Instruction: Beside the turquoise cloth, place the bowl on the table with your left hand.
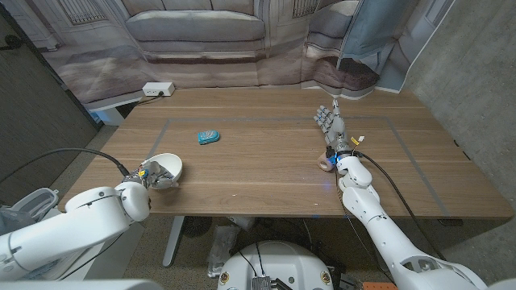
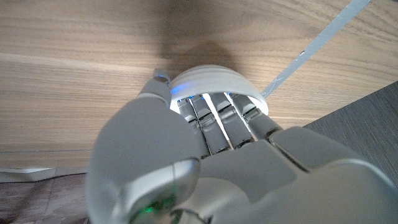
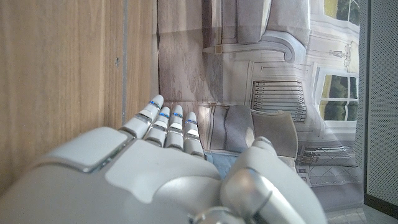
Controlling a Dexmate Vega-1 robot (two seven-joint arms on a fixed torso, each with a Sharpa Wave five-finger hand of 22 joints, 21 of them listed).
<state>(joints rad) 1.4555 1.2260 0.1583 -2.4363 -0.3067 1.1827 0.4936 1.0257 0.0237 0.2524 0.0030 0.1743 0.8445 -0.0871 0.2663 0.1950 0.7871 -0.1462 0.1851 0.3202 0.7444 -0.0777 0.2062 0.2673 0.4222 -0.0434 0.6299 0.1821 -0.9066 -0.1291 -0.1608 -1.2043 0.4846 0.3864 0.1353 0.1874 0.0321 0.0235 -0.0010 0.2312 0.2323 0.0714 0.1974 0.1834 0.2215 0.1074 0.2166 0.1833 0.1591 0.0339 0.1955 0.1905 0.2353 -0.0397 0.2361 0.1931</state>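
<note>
A white bowl [image 1: 167, 167] is at the table's near left, tilted, with my left hand [image 1: 151, 174] gripping its rim. In the left wrist view my fingers [image 2: 214, 118] curl over the bowl's white rim [image 2: 217, 78] above the wood. A small turquoise cloth [image 1: 208, 136] lies crumpled on the table, further in and to the right of the bowl, well apart from it. My right hand [image 1: 328, 122] is held edge-down above the right of the table with fingers straight and nothing in it; the right wrist view shows its fingers [image 3: 168, 124] extended.
Thin tape lines [image 1: 266, 121] mark a rectangle on the wooden table [image 1: 266, 177]. A white power strip [image 1: 158, 89] sits at the far left corner. A printed backdrop [image 1: 201, 32] hangs behind the table.
</note>
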